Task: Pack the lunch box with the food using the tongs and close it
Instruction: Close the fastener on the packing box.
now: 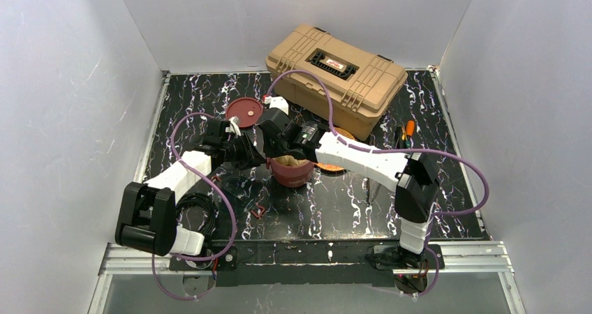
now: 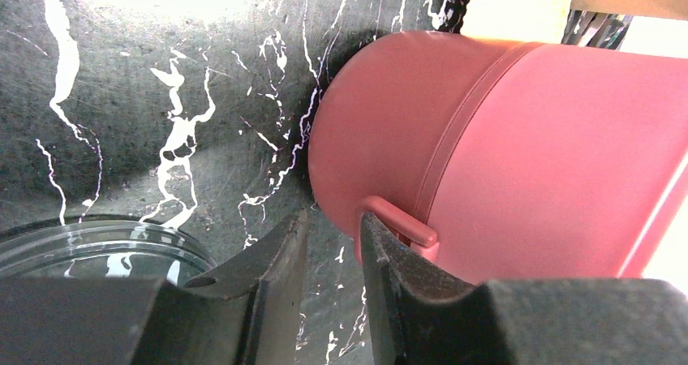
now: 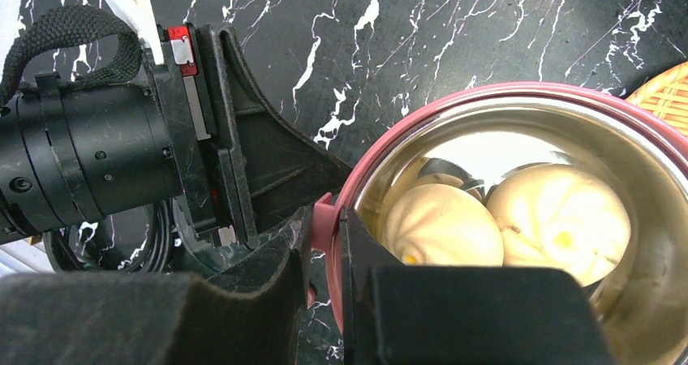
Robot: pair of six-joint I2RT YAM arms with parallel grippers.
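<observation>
Lunch box bowl stands upright and uncovered at the middle of the overhead frame on the marble table. Two buns lie side by side on its steel floor. My right gripper has hold of it, one finger inside the wall and one outside, pinched tight on the maroon rim at the bowl's left edge in the right wrist view. My left gripper sits low against the bowl's side, on the left in the overhead frame. Its jaws are only a narrow slit apart, with bare table showing through and nothing in them.

I judge the next move turns on the small lug on the bowl's outer wall. In the left wrist view it lies just right of that slit, at the tip of the right-hand finger and not between the jaws. The bowl is round, so I have no long axis to line up, only that lug.

Further out, a clear container lies at the lower left of the left wrist view. An orange woven plate shows just past the bowl. The flat lid lies up and left of the bowl, apart from it, and the tan toolbox stands behind. I cannot pick out the tongs with certainty.
</observation>
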